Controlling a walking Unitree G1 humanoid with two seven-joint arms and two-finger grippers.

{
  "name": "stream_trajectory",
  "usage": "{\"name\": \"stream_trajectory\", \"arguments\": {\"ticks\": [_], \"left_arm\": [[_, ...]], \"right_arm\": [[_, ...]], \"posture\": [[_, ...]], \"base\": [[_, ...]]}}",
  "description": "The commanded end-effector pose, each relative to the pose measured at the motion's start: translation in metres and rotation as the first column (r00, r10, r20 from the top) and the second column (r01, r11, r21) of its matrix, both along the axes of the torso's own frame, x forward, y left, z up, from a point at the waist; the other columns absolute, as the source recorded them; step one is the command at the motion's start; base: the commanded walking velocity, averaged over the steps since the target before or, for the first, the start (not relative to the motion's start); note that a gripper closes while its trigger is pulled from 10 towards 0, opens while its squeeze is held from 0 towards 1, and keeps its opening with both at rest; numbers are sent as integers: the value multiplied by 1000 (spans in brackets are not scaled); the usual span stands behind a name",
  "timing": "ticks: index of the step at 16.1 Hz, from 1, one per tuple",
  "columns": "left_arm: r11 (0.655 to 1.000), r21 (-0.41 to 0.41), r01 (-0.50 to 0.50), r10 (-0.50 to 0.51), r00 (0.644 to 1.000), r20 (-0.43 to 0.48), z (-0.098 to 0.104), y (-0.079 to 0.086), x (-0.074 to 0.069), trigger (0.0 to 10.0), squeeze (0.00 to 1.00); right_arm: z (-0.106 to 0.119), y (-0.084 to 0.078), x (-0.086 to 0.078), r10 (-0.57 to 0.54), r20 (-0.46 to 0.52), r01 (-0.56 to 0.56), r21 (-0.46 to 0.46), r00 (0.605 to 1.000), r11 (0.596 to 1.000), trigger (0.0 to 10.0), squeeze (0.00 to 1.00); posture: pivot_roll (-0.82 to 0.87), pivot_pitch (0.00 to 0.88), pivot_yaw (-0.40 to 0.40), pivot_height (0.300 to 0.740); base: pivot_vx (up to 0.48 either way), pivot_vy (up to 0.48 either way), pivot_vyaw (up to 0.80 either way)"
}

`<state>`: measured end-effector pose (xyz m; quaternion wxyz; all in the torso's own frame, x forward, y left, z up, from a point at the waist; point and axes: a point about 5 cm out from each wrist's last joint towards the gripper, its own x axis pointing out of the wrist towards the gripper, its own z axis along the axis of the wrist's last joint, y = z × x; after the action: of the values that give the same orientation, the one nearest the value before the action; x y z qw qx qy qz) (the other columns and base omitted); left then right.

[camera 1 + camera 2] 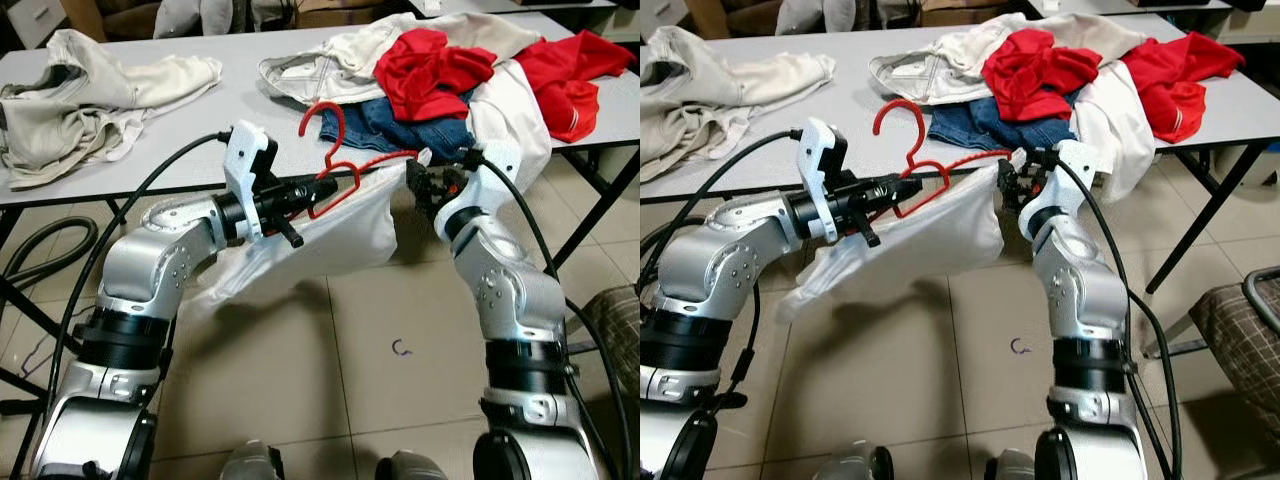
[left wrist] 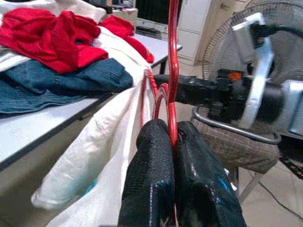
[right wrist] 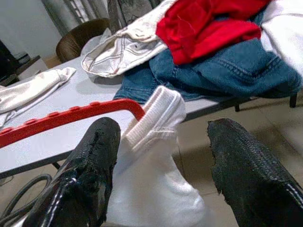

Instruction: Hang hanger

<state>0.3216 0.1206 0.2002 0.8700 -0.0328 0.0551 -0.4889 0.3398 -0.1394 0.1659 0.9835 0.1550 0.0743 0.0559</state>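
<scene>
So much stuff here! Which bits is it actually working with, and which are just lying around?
In use:
red hanger
white garment on it
left end effector, clamped on the hanger
right end effector, open at the garment's edge

Lying about:
red clothes
jeans
beige clothes
table

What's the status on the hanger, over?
Left claw shut on red hanger near its hook. Right claw open around the white garment at the hanger's end. Garment half on, draped below. Table of clothes directly ahead.
</scene>
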Motion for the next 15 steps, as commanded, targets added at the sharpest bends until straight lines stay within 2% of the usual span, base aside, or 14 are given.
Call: {"name": "stream_trajectory", "arguments": {"ticks": [1,2,3,6,8,15], "left_arm": [[999,-14,32,-32,999,33,9,0,-4,0,0],[999,-15,37,-36,999,32,10,0,-4,0,0],[999,-19,37,-37,999,34,11,0,-4,0,0],[997,-53,57,-55,998,35,15,0,-5,0,0],[997,-52,62,-61,998,35,16,0,-5,0,0],[998,-42,40,-38,998,44,15,2,-2,0,0]], "right_arm": [[3,2,4,19,12,-19,19,1000,1000,10000,0],[2,1,5,26,5,-27,35,1000,999,4314,0],[1,1,6,40,-2,-40,54,999,998,0,0],[-2,7,5,156,-4,-154,113,988,982,0,0],[-2,7,4,221,-2,-220,113,975,969,0,0],[-4,3,-3,264,-6,-262,100,964,960,0,0]], "posture": [[-124,0,58,740],[-124,0,58,740],[-122,0,56,740],[-122,0,56,740],[-123,0,56,740],[-127,0,49,740]], "base": [[0,0,0],[0,0,0],[0,0,0],[0,0,0],[0,0,0],[0,0,0]]}}
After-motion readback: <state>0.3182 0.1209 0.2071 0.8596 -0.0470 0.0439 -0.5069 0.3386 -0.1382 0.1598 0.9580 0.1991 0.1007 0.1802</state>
